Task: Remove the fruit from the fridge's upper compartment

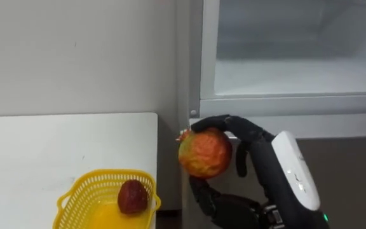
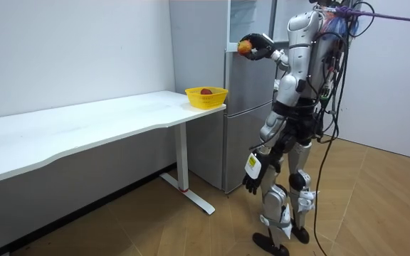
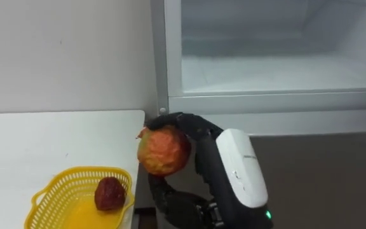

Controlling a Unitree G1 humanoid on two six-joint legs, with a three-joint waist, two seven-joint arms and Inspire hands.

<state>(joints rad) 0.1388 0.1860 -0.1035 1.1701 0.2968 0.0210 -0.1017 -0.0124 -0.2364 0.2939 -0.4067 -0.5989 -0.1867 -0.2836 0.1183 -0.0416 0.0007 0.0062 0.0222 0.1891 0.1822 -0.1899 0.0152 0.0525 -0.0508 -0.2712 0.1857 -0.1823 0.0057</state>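
Left of the fridge (image 1: 284,105): white table (image 1: 56,146) butts up near its side. A yellow basket (image 1: 84,184) sits on the table corner closest to the fridge, with one dark red fruit (image 1: 133,196) in it.

The orange-red fruit (image 1: 204,151) is out of the fridge, in the air just in front of the ledge below the open upper compartment (image 1: 297,76), at the fridge's left edge. The right hand (image 1: 265,159) holds it, fingers curled over the top and thumb underneath. The grip looks firm.

The left hand (image 2: 251,181) hangs by the thigh on the side toward the fridge. It's open.

The robot stands upright facing the fridge front, right arm raised.

Step, my read: pick is done and the carry-out is under way. The basket looks like the drop target.

Next move needs:
- swing left, away from the fridge and over the table edge
- lower into the basket beside the red fruit, not on top of it
- release low, since a round fruit can roll
- the basket is light and near the table edge, so don't nudge it
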